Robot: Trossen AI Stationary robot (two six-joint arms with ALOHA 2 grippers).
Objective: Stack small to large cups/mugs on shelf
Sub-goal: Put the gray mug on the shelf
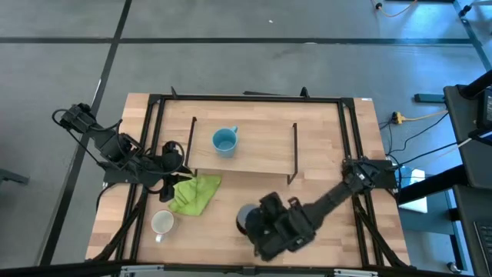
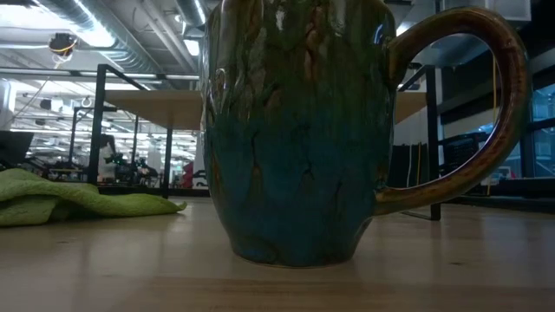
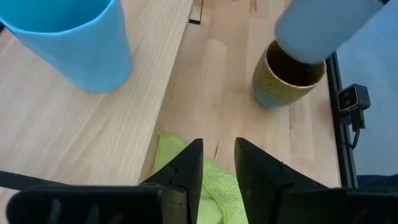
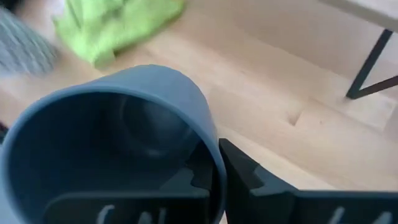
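A light blue mug (image 1: 224, 141) (image 3: 74, 37) stands on the shelf (image 1: 261, 154). On the table, a white mug (image 1: 162, 223) stands near the front left. A brown mug (image 3: 287, 78) (image 2: 295, 130) stands near the front middle, partly under my right arm. My right gripper (image 4: 214, 168) (image 1: 267, 225) is shut on a grey-blue mug (image 4: 112, 143) (image 3: 323, 25), which hangs just above the brown mug. My left gripper (image 3: 217, 165) (image 1: 174, 160) is open and touches nothing. It hangs over a green cloth (image 1: 195, 193). My right gripper pinches the grey-blue mug's wall at the rim (image 4: 214, 152), one finger inside the mug and one finger (image 4: 249, 180) outside. The fingers slant down from the table's right side. The mug is lifted clear and tilted, its mouth toward the wrist camera.
The green cloth (image 2: 52, 198) (image 3: 205, 180) lies crumpled on the table in front of the shelf's left end. Black wire frames (image 1: 294, 150) bound the shelf's two ends. A black frame (image 1: 350, 154) runs around the tabletop.
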